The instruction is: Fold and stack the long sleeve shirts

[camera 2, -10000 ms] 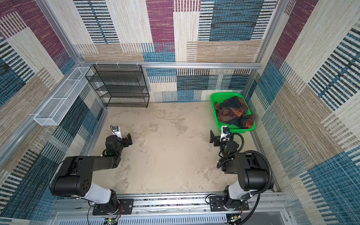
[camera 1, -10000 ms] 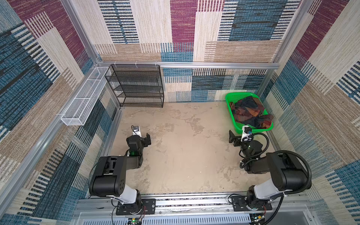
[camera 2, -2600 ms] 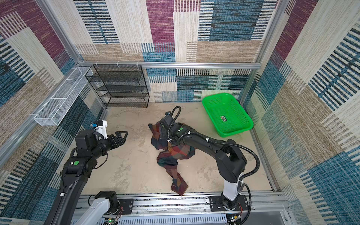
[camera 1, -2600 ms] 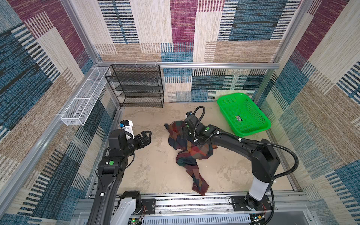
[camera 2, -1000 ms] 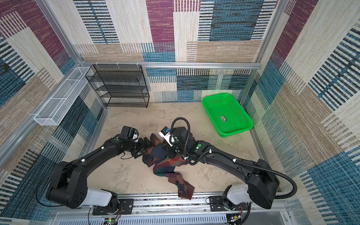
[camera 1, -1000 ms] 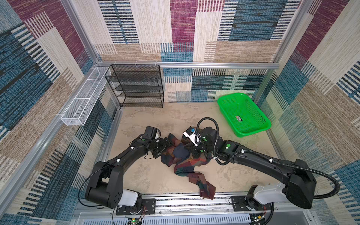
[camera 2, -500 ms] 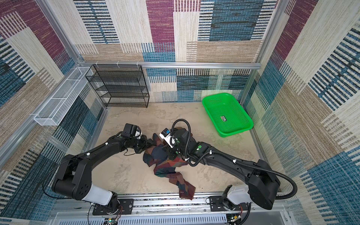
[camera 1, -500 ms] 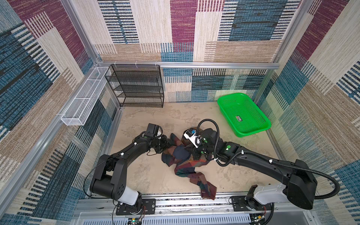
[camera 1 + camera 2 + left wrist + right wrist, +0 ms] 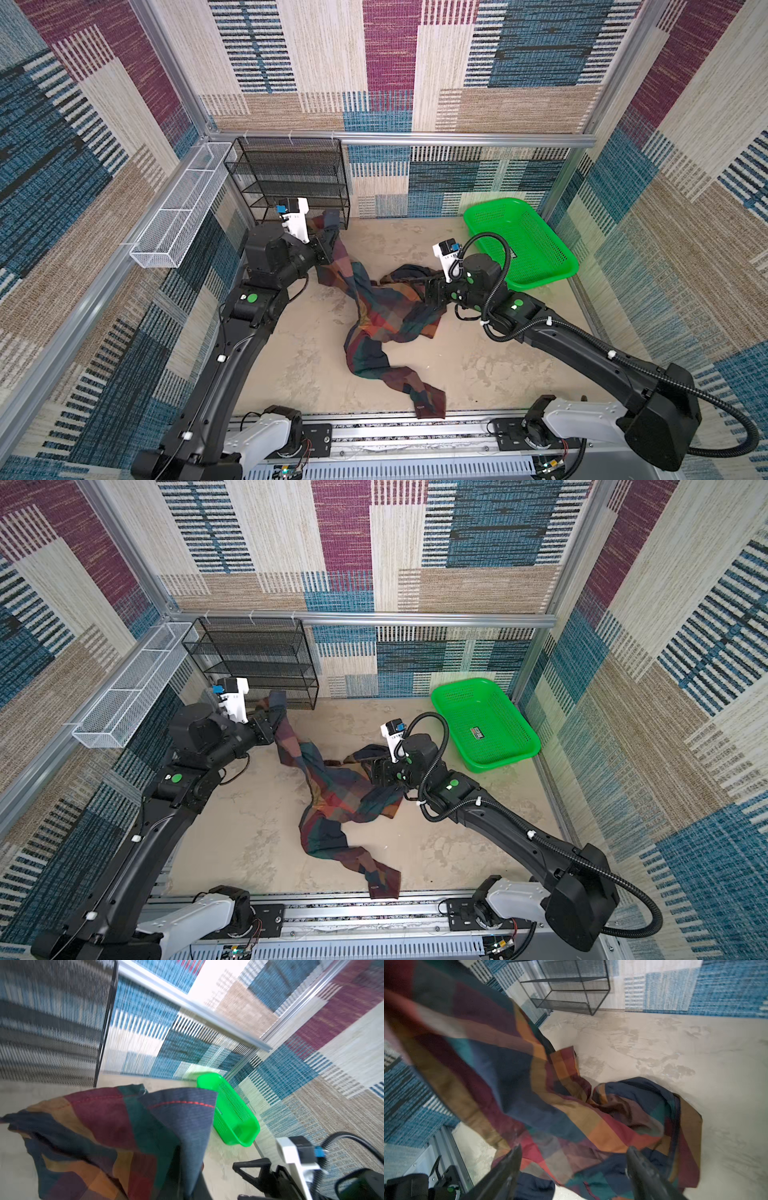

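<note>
**1. Counter** (image 9: 478,365): A beige, mottled surface lying beneath both sets of fingers.

**2. Shirt** (image 9: 382,311) (image 9: 332,796): A plaid garment in navy, dark green, maroon and orange.
- One end is raised off the counter and clamped in the left fingers.
- From there the fabric runs down and across to a crumpled mass lying directly under and ahead of the right fingers.
- One long strip trails away from both sets of fingers to the counter's near edge.

**3. Rack** (image 9: 291,178): A black mesh shelf unit against the back wall, just beyond the left fingers. In both top views the raised shirt end overlaps its lower corner.

**4. Green basket** (image 9: 528,241): It sits behind the right fingers, on the side away from the shirt and well apart from the left fingers.

**5. White wire basket** (image 9: 178,220): It is mounted on the side wall behind the left fingers.

**6. Left gripper** (image 9: 330,243): The fingers are together, clamped on the shirt's edge. In the left wrist view the fabric drapes over them and hides them.

**7. Right gripper** (image 9: 430,291) (image 9: 575,1167): It is positioned well above the counter, over the shirt. Its fingers (image 9: 641,1169) stand wide apart, with fabric visible between and beyond the tips. Whether the tips touch the cloth cannot be determined.
</note>
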Controlling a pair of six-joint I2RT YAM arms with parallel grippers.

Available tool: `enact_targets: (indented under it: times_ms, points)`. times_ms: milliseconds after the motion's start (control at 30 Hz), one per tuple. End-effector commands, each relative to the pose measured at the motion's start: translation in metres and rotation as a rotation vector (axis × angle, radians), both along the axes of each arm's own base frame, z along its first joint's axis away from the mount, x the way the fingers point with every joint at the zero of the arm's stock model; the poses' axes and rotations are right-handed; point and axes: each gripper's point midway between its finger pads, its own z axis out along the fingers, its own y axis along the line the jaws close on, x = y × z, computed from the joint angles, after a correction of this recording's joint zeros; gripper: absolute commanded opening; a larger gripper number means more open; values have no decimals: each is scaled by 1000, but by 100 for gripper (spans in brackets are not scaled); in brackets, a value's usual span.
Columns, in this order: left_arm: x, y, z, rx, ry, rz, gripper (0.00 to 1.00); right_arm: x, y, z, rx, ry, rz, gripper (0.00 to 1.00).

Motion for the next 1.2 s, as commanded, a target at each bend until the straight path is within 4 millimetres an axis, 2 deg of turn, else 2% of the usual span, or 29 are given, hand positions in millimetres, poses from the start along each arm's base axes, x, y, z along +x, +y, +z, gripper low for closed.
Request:
enact_targets:
  times_ms: [0,100,233,333,400,467,533,633,700,800,867,967,1067,1167]
  points:
    - [-20,-3,58,51,-241,-53,0,7,-5,-10,49,56,-20,82]
    - [-45,-1,86,45,-353,-65,0,10,-3,-29,29,72,4,84]
    - [-64,8,101,44,-404,-38,0,19,3,-63,-15,71,20,90]
    - [-72,5,100,37,-398,-68,0,41,-2,-102,-87,163,-68,91]
    - [-74,7,99,35,-392,-56,0,50,-2,-121,-114,219,-98,89]
    - [-75,16,98,19,-374,-3,0,50,-1,-133,-81,253,-111,89]
    - [-77,22,100,6,-363,25,0,41,10,-148,-18,321,-71,87]
    - [-76,23,99,-21,-326,33,0,28,30,-165,58,407,10,78]
    - [-76,24,98,-34,-313,38,0,22,36,-166,113,419,37,66]
    - [-73,26,94,-34,-298,55,0,17,39,-172,142,447,29,60]
    - [-72,27,92,-33,-294,59,0,13,42,-175,155,461,37,53]
    - [-70,28,92,-35,-298,68,0,7,52,-172,209,476,83,44]
    - [-69,28,94,-40,-303,73,0,5,60,-179,213,504,111,25]
    - [-71,28,96,-36,-314,71,0,8,57,-179,194,488,96,5]
